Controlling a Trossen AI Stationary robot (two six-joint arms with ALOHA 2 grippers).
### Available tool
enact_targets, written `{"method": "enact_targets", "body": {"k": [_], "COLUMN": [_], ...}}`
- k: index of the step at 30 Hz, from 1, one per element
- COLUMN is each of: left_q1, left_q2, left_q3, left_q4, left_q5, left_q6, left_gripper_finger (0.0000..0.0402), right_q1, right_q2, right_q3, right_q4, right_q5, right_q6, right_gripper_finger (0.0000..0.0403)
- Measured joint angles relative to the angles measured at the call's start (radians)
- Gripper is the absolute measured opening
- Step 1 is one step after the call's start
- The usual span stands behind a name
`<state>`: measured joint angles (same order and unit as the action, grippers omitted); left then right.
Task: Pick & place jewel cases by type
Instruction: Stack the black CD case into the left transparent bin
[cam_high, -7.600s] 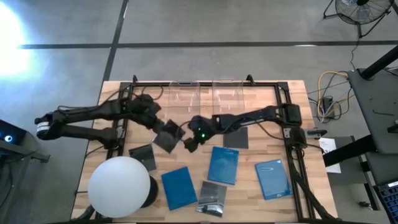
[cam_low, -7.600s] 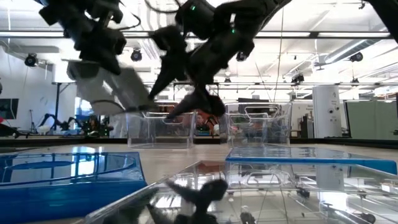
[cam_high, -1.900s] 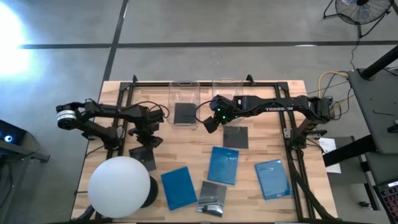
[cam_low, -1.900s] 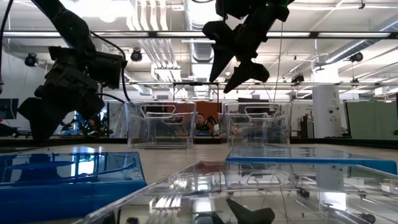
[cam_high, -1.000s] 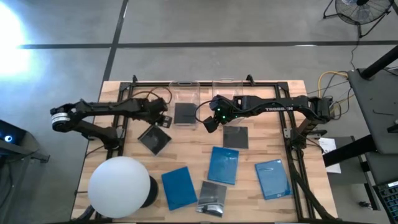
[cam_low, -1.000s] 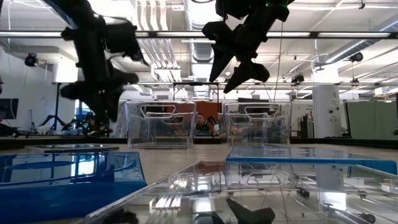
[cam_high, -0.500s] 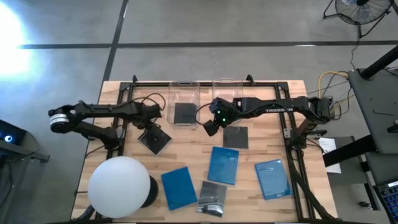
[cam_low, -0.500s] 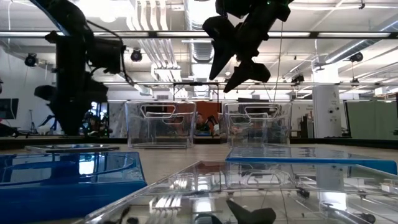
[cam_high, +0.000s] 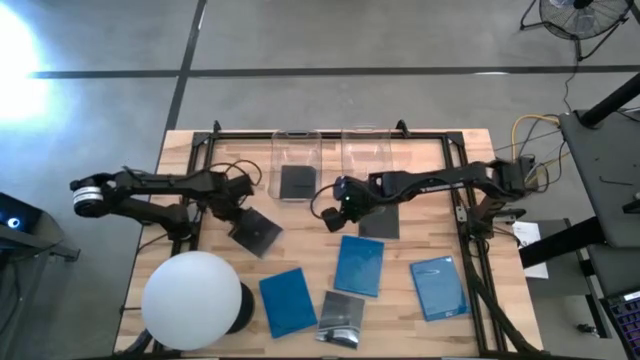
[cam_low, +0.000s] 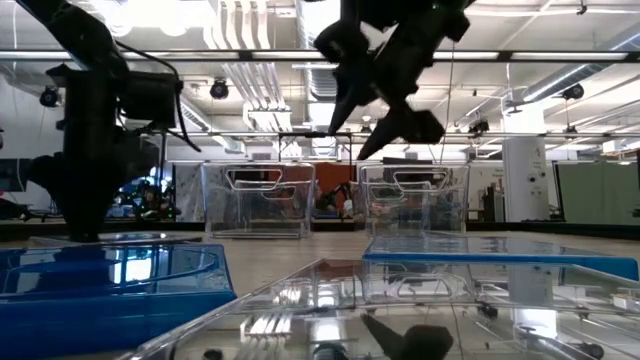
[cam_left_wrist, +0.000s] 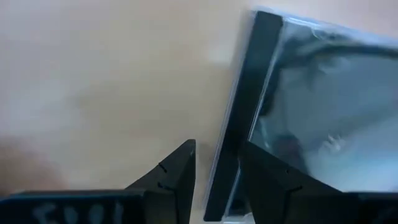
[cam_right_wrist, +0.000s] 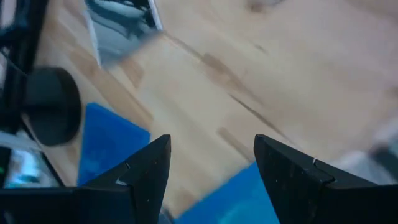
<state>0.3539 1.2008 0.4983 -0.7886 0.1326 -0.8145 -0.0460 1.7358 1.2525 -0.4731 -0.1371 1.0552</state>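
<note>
My left gripper (cam_high: 238, 211) points down at the table's left, open by a narrow gap. Its fingers stand astride the dark spine edge (cam_left_wrist: 247, 99) of a dark jewel case (cam_high: 260, 234) that lies flat on the wood. My right gripper (cam_high: 327, 218) hangs open above the table's middle, well off the surface (cam_low: 385, 120), with nothing between its fingers (cam_right_wrist: 211, 146). Another dark case (cam_high: 297, 183) lies in the left clear bin (cam_high: 297, 140). A further dark case (cam_high: 382, 222) lies on the table by the right arm. Three blue cases (cam_high: 358, 265) (cam_high: 287, 302) (cam_high: 440, 288) and a glossy case (cam_high: 340, 318) lie toward the near edge. My left gripper stands over the dark case's spine edge (cam_left_wrist: 227, 177) from above, one finger on each side of it. I cannot tell whether a finger touches the case. The case lies flat on the table.
A big white sphere (cam_high: 195, 300) stands at the near left corner, close to the left arm. The right clear bin (cam_high: 366, 155) stands at the far edge beside the left one. A black frame (cam_high: 455, 150) runs round the table. Bare wood (cam_high: 300, 235) lies between the two grippers.
My left gripper has gone down and toward the table's left edge, onto the dark case's far-left edge. The case has shifted a little toward the near edge. My right gripper has moved slightly toward the far edge and to the right, still open.
</note>
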Motion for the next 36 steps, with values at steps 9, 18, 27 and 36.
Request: {"method": "enact_targets", "body": {"k": [9, 18, 27, 36], "left_q1": [-0.072, -0.076, -0.106, -0.194], "left_q2": [-0.051, -0.134, -0.132, -0.096], "left_q3": [-0.003, -0.009, -0.049, -0.131], "left_q4": [0.214, 0.071, 0.064, 0.2], "left_q5": [0.126, -0.027, 0.015, -0.011], "left_q6": [-0.063, 0.108, 0.108, -0.073], "left_gripper_finger": [0.0106, 0.0106, 0.0106, 0.0106], "right_q1": [0.089, 0.147, 0.141, 0.137], "right_q2": [0.17, 0.347, 0.439, 0.448], "right_q3": [-0.015, 0.087, 0.195, 0.196], "right_q4": [0.303, 0.357, 0.357, 0.351], "right_q5": [-0.018, 0.006, 0.085, 0.115], "right_q6": [0.272, 0.412, 0.473, 0.516], "right_gripper_finger": [0.0226, 0.0226, 0.0226, 0.0226]}}
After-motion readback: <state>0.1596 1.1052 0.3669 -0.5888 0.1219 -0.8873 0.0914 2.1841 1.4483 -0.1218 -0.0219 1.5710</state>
